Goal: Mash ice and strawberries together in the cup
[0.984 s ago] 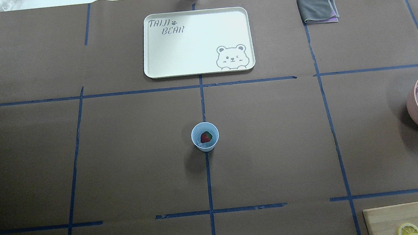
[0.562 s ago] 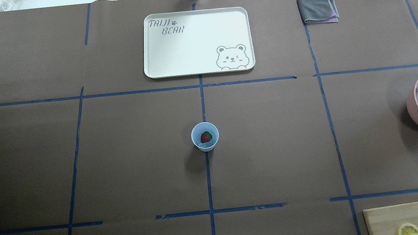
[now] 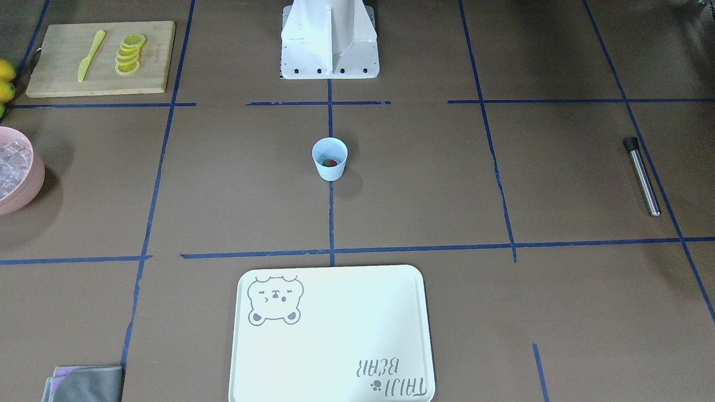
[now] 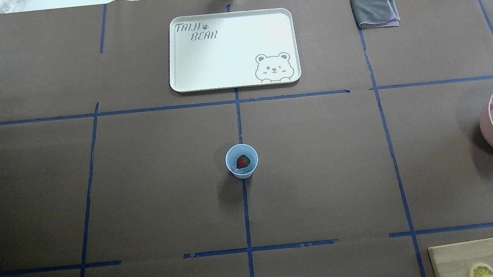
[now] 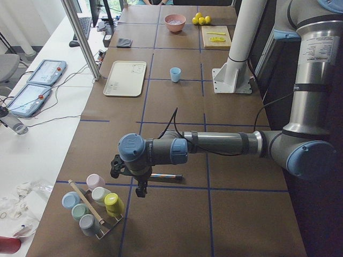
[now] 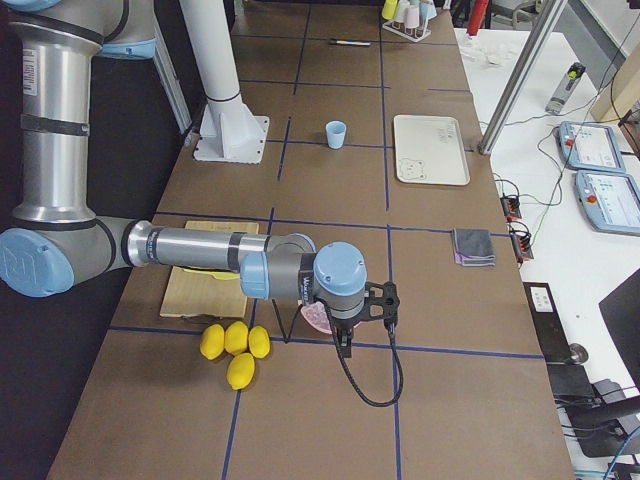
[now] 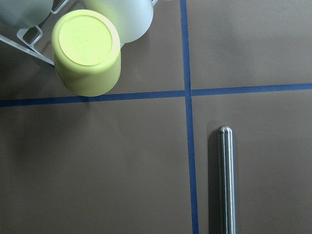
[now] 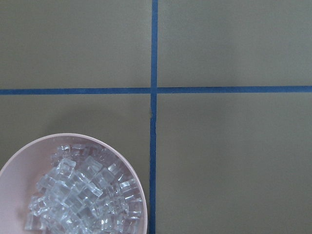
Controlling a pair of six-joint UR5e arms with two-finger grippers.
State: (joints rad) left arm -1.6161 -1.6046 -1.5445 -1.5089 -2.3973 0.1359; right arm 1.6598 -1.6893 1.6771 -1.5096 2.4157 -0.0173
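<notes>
The pale blue cup (image 4: pixel 232 154) stands at the table's middle, also in the front view (image 3: pixel 329 167). The strawberry (image 4: pixel 243 161) lies in it on whitish ice (image 4: pixel 236 170). More ice (image 8: pixel 83 195) fills the pink bowl (image 4: pixel 490 133) at the right edge. My left gripper (image 5: pixel 140 190) hangs far left near a metal rod (image 7: pixel 225 180). My right gripper (image 6: pixel 345 345) hangs over the pink bowl (image 6: pixel 312 318). Both show only in the side views, and both are open.
A white bear tray (image 4: pixel 232 49) lies at the back centre, a grey cloth (image 4: pixel 374 10) at the back right. A cutting board (image 3: pixel 56 61) holds lemon slices and a yellow knife. Lemons (image 6: pixel 235 345) lie beside it. A cup rack (image 5: pixel 94 206) stands far left.
</notes>
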